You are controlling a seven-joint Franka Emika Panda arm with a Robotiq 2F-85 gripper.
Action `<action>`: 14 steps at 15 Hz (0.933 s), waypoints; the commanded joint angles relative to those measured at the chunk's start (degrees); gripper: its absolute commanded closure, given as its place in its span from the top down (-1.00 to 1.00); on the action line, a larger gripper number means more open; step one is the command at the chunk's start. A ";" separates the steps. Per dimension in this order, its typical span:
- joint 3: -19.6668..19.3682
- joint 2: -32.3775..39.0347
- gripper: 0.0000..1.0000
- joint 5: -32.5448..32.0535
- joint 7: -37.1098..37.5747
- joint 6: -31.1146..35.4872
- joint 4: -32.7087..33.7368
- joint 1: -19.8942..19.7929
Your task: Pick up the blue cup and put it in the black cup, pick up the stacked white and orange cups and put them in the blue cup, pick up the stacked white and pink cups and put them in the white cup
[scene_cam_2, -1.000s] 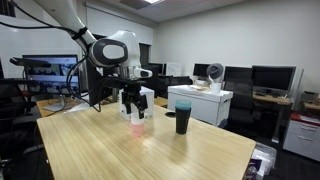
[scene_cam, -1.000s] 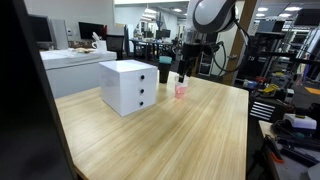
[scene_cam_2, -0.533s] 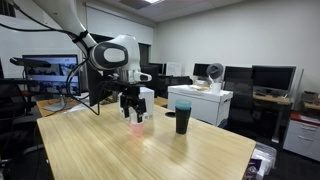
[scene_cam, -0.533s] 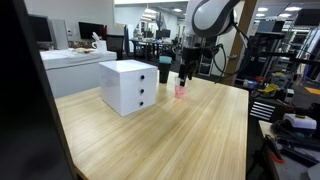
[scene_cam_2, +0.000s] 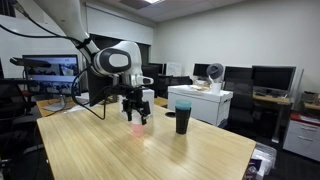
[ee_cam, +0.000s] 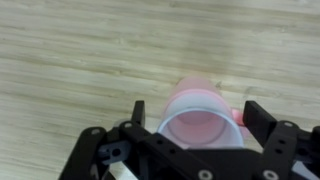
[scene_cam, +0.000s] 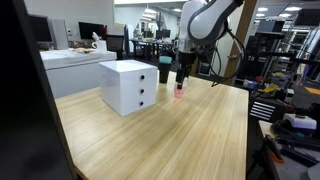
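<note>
Cups first: the stacked white and pink cups (ee_cam: 200, 122) sit upright on the wooden table (ee_cam: 70, 60). The wrist view looks straight down into the round pink mouth. That top-down look shows the gripper (ee_cam: 197, 112) straddling the stack, with one black finger (ee_cam: 140, 108) on each side and the jaws spread as wide as they go. Nothing is clamped. Whether a pad is brushing the rim is hard to tell, since the far finger looks very close to it.

Both exterior views show the side-on picture instead: the gripper (scene_cam_2: 136, 110) comes straight down over the little pink stack (scene_cam_2: 137, 127), with its fingers dropped around the upper part (scene_cam: 181, 91).

Both exterior views give a clean look at the black cup (scene_cam_2: 183, 121). It stands well apart from the stack, with what looks like the blue cup (scene_cam_2: 183, 104) poking out of its top. From the opposite side, a white drawer box (scene_cam: 128, 88) on the table leaves that spot in view.
</note>
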 commanded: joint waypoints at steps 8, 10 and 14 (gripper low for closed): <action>0.05 3.03 0.18 -2.35 1.31 1.62 1.67 -0.25; 0.02 3.03 -0.09 -2.62 1.30 1.68 1.80 -0.19; 0.25 1.57 -0.12 -2.44 0.76 -0.22 1.51 -0.15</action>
